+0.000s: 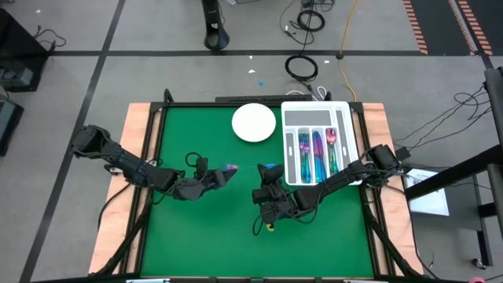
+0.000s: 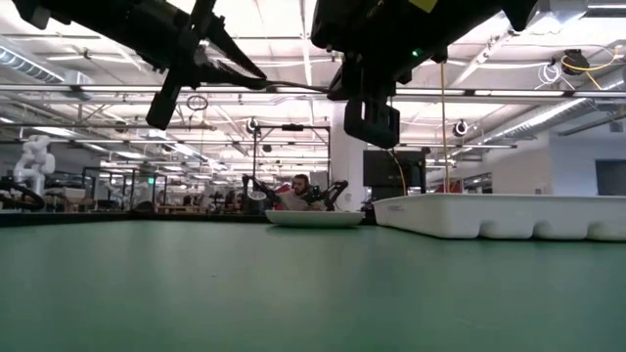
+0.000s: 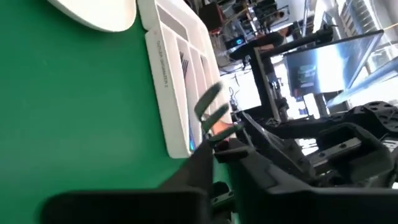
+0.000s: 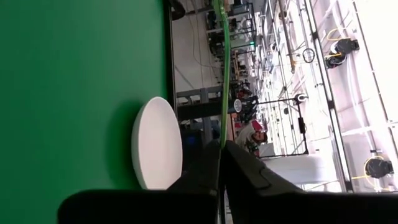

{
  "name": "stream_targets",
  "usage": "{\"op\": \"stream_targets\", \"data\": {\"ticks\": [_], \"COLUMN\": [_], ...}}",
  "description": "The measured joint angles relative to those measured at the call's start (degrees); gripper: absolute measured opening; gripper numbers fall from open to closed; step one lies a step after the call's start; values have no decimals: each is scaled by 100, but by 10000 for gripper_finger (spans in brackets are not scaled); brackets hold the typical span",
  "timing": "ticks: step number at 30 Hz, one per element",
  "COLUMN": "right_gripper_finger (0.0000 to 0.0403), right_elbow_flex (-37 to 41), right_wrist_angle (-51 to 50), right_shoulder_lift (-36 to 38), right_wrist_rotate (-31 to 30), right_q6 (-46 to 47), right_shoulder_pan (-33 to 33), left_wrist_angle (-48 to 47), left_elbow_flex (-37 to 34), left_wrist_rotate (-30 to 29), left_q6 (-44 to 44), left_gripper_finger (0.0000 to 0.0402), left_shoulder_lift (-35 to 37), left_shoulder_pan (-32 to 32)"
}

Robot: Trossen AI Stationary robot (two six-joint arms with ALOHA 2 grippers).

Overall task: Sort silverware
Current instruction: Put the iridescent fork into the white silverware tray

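Green bench (image 1: 204, 236) fills the foreground of the low view, and I see no loose cutlery on it from above.

At the left, the left hand (image 1: 225, 174) hangs above the middle of the bench with a pink glint at its tip. Whether it grips anything I cannot tell.

Between the 2 arms, a slim piece of silverware (image 4: 224, 93) is held up in the air, clear of the bench. The right hand (image 1: 267, 177), just right of centre, is clamped narrow on it, and the piece runs out from between its dark fingers toward the left hand. I judge this to be a pass from 1 arm to the other.

Behind them, the white plate (image 1: 254, 123) looks bare.

Farthest right, the white tray (image 1: 317, 106) carries the sorted pieces (image 1: 317, 149) in 3 of its long slots.

By my reading the sorting is nearly done. The airborne piece looks like the only 1 left to go into a slot.
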State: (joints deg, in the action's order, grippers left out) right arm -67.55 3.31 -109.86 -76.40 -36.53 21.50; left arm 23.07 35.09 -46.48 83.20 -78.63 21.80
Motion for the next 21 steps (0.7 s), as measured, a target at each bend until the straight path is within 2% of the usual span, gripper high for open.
{"op": "stream_targets", "data": {"ticks": [2,3,16,19,21], "right_gripper_finger": [8,13,129,157,175], "right_elbow_flex": [0,2,2,2,2], "right_wrist_angle": [-10,-17,19,14,-33], "right_shoulder_lift": [0,-2,64,300,578], "right_wrist_rotate": [2,15,142,208,472], "right_q6": [33,28,-213,-232,-135], "right_shoulder_pan": [0,-1,281,492,652], "left_wrist_angle": [49,75,-32,-34,-20], "left_elbow_flex": [2,10,-2,-2,-2], "left_wrist_rotate": [-1,-1,-98,-84,-14], "left_q6": [-16,-88,-645,-911,-1128], "left_gripper_finger": [18,13,2,2,2], "left_shoulder_lift": [1,10,-4,-4,-2], "left_shoulder_pan": [3,7,-112,-215,-299]}}
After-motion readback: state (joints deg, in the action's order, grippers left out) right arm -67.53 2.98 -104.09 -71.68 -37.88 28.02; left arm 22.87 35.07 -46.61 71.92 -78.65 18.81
